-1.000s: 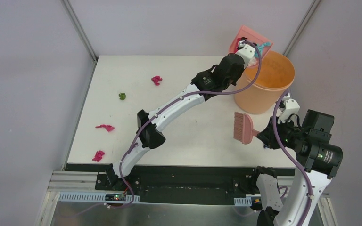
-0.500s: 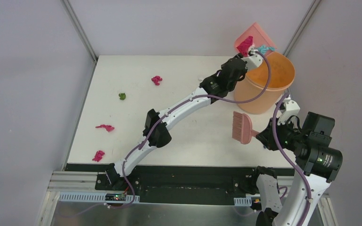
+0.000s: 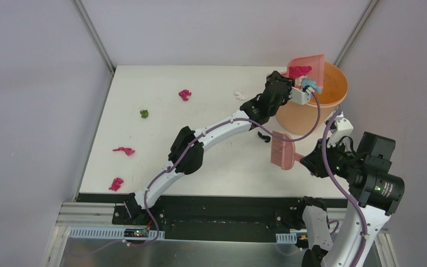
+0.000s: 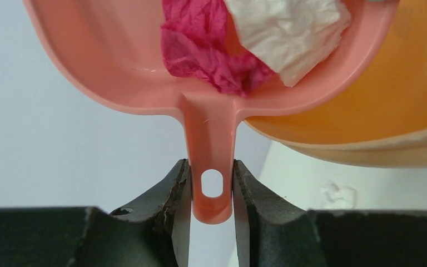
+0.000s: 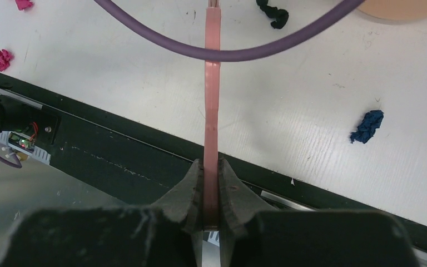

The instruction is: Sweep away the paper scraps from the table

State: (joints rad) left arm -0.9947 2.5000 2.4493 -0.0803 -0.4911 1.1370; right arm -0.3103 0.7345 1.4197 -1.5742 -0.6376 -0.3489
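Step in hand: emptying a load. The dustpan (image 3: 307,60) is raised and tipped at the rim of the orange bucket (image 3: 333,89). The sweep as a whole looks roughly half done.
Left gripper (image 4: 212,183): jaws clamped on the dustpan handle, one on each side of its hanging hole.
Right gripper (image 5: 211,167): jaws pressed shut on the thin handle of the brush (image 3: 282,151), held just beside the bucket's near side. The bristles do not touch the table (image 3: 211,78).
Load in pan: a magenta wad (image 4: 205,50) and a white wad (image 4: 289,28) lie against the back wall by the handle, not yet dropped. A teal bit (image 3: 310,85) shows at the bucket rim.
Paper scraps (image 3: 184,94) on the table: magenta pieces and one green piece (image 3: 144,113) lie on the left half. A white piece (image 3: 239,95) and a black piece (image 3: 264,136) lie near the bucket. A dark blue piece (image 5: 368,127) lies near the front edge.
Next move (judgement): tilt the pan mouth-down so the wads slide past the lip into the bucket and not onto the table. Then set the pan flat on the table and brush the nearest pieces first.
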